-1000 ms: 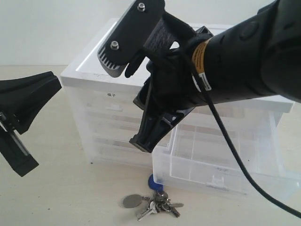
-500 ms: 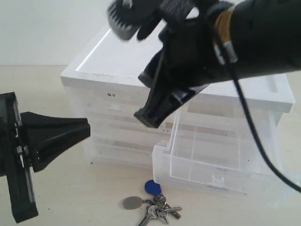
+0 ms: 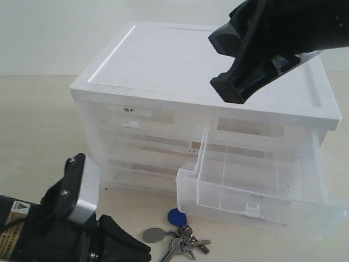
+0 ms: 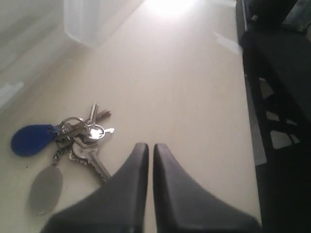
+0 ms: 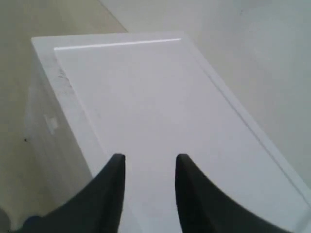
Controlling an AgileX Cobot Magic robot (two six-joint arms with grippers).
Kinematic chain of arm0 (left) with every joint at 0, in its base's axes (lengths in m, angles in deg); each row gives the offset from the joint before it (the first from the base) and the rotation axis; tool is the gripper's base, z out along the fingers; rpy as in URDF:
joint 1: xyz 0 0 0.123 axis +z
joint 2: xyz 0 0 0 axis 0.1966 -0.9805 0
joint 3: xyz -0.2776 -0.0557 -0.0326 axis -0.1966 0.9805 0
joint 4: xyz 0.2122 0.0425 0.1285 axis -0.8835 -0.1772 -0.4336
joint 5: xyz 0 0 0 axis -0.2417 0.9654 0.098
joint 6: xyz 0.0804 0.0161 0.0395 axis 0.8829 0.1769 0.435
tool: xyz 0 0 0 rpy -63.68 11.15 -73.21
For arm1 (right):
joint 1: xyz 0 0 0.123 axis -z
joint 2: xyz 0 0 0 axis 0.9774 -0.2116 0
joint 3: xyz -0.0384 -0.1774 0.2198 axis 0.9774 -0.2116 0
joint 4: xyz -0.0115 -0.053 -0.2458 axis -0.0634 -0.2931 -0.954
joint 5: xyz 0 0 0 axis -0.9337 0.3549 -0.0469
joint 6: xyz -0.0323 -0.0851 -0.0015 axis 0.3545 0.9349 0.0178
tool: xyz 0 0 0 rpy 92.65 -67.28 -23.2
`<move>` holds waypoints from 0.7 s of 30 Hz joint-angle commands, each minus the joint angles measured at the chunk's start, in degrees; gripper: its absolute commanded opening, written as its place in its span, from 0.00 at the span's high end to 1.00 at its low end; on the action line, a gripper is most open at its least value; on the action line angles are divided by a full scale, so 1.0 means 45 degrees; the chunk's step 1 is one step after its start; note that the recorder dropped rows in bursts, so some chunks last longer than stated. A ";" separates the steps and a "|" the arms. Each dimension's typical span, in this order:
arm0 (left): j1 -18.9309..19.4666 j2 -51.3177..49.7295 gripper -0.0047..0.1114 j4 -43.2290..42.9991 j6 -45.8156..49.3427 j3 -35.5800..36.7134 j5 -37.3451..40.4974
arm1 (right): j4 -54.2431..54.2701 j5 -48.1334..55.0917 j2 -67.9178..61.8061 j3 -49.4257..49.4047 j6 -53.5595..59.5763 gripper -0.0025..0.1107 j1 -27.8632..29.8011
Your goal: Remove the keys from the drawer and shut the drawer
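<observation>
Left gripper [image 4: 147, 145], a pair of black tapered fingers, hangs low over the beige tabletop [image 3: 38, 120] with its fingertips pressed almost together, only a thin slit between them and nothing caught there. Just beside its tips lie the keys [image 4: 80, 138], a small bunch of silver metal keys on a ring with a blue oval fob [image 4: 31, 139] and a round grey tag [image 4: 46, 189]; fingers and keys are not touching.

In the exterior view the keys rest flat on the table, outside the half-width clear plastic drawer [image 3: 240, 210] and just in front of its near left corner, the blue fob nearest that corner. The drawer stands pulled well out of the translucent plastic cabinet with a white top [image 3: 180, 65]; it shows no contents, and its small white tab handle [image 3: 252, 208] faces forward.

The right gripper [image 5: 147, 158], also black, is held high above the cabinet's white lid. Its two fingers stand clearly apart with the bare lid showing through the gap, and it grasps nothing.
</observation>
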 commanded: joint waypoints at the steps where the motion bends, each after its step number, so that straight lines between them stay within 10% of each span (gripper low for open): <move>1: -0.0479 -0.1077 0.92 0.0529 0.0470 -0.0360 0.0316 | -0.0823 0.0641 0.0295 0.0016 -0.0573 0.71 0.0104; 21: -0.0600 -0.3638 0.92 0.3022 0.1816 -0.0923 0.0691 | -0.1166 0.1075 0.0348 0.0016 -0.0996 0.71 0.0104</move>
